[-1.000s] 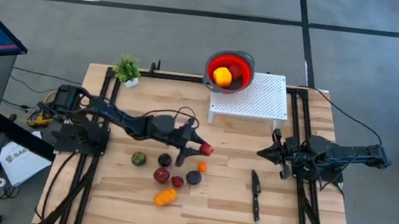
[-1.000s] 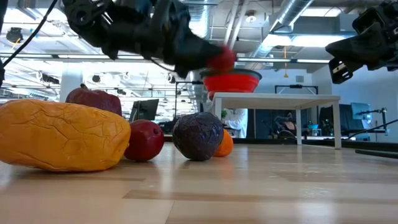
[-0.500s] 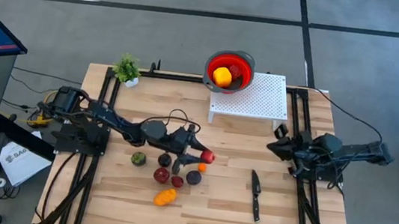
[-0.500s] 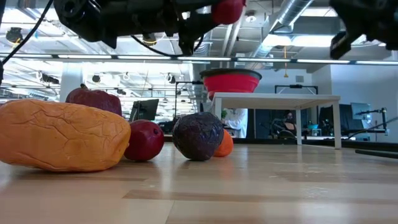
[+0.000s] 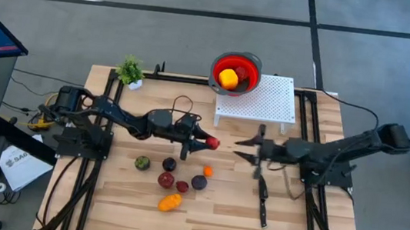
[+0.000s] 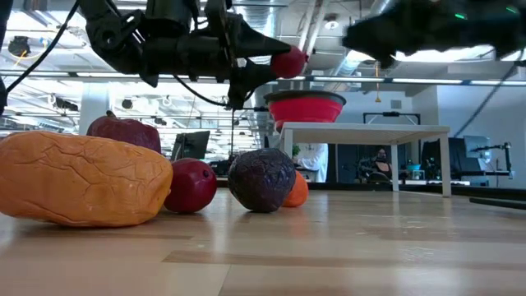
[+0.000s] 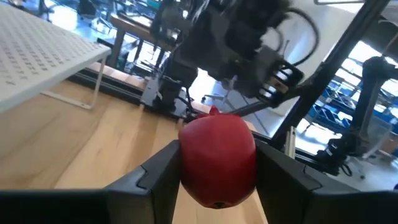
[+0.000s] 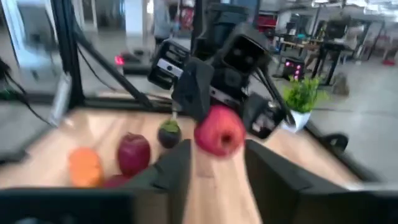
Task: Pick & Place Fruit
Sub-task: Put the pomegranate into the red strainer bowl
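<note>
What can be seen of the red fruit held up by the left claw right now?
The red fruit is a small, round, apple-like piece with a smooth, slightly matte skin that looks like plastic, and a small dimple at one end. It is whole and lifted clear of the table, clamped between the two dark fingers of the left claw, which press on opposite sides. The open right claw faces it from close by without touching it. Nothing else touches it.
</note>
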You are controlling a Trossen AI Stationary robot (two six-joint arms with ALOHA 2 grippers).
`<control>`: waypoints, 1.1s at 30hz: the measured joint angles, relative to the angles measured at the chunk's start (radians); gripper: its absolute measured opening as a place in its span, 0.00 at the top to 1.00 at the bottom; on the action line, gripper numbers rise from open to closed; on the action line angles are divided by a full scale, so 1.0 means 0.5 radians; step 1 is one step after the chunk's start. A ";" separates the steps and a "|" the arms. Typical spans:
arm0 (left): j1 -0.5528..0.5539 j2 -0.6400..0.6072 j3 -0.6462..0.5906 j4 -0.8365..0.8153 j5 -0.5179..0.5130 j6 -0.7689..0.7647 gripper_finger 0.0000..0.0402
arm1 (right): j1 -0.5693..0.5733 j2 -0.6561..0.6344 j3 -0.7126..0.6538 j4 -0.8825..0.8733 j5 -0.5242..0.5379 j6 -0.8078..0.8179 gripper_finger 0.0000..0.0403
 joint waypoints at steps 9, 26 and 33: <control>0.001 0.000 -0.005 -0.015 0.165 0.012 0.55 | 0.125 0.541 0.793 -0.956 0.139 -0.800 0.28; -0.043 -0.001 0.002 0.001 0.240 0.013 0.55 | 0.250 0.874 1.131 -1.108 0.719 -1.038 0.29; -0.044 0.000 0.002 -0.011 0.235 0.014 0.55 | 0.296 0.871 1.135 -1.145 0.721 -0.886 0.48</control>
